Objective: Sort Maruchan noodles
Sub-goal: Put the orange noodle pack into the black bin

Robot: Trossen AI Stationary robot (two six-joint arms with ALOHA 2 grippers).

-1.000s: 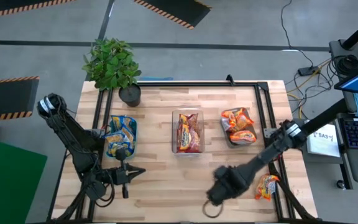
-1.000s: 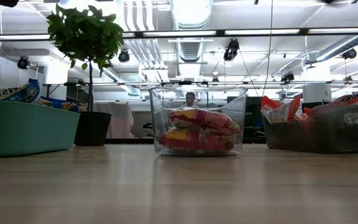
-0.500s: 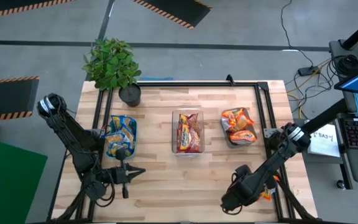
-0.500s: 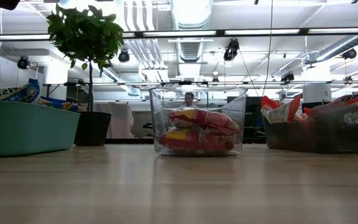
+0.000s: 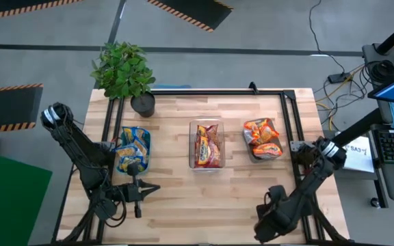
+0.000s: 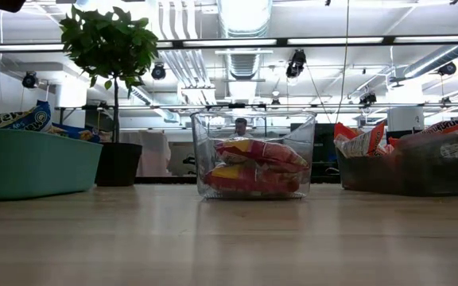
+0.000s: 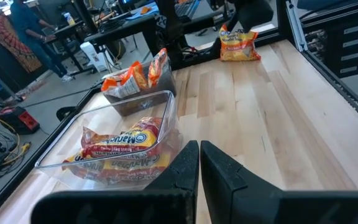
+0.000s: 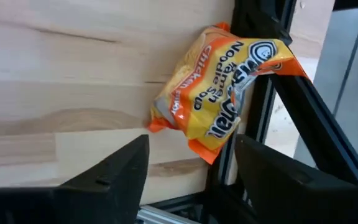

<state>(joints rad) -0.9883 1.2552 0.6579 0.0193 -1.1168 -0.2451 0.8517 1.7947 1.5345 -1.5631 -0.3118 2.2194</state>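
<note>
Right arm: reaches from its base at the right table edge down toward the lower right of the high view, folded low; right gripper point(image 5: 269, 222) sits near the table's front edge. Wrist view shows its fingers point(image 8: 114, 171) spread wide, nothing between them, pointed at a loose orange-edged packet point(image 8: 225, 84). That packet lies at the table's edge, partly draped against the black frame rail point(image 8: 303, 106). In the high view the arm covers it.

Left arm: folded at lower left of the high view, left gripper point(image 5: 142, 190) held well above bare wood below the teal bin point(image 5: 133, 149). Fingers point(image 7: 185, 168) nearly together, a thin gap only, holding nothing.

Packets sorted: blue-edged packets point(image 5: 134, 145) in the teal bin at left; maroon-pink packets point(image 6: 253, 165) in the clear bin point(image 6: 253, 119) at centre; orange-red packets point(image 5: 262, 137) in the grey bin point(image 6: 444, 171) at right.

Potted plant point(image 5: 123, 72) at the table's upper left corner.
</note>
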